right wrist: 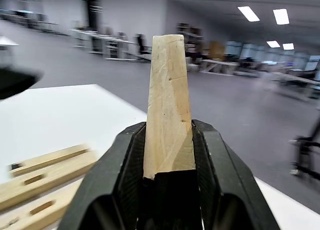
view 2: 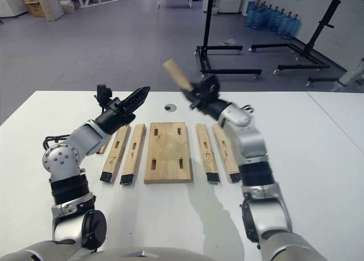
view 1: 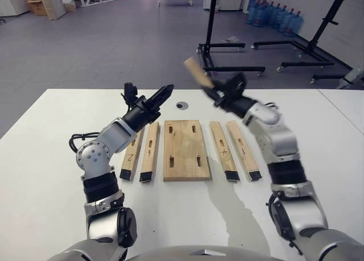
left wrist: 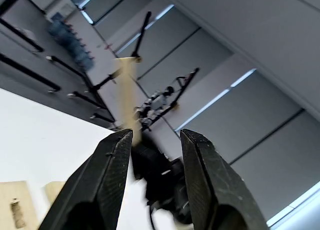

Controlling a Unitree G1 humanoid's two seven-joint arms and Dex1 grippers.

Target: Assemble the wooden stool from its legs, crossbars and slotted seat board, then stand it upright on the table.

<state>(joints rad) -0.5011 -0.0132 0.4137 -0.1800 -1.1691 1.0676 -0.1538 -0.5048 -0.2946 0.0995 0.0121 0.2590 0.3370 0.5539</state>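
The right fingers (right wrist: 125, 165) clamp a pale tapered wooden bar (right wrist: 169, 89), most of it jutting beyond their tips. The left fingers (left wrist: 107, 175) are partly open (nothing between them).

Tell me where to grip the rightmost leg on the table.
Pinch the rightmost leg across its narrow width near mid-length, coming straight down. It lies flat and slim, with bare table on its outer side and a small gap to the next leg for the other finger. The left claw is open and free.

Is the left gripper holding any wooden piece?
No, the left gripper is open and empty; the wooden crossbar sits clamped in the right gripper.
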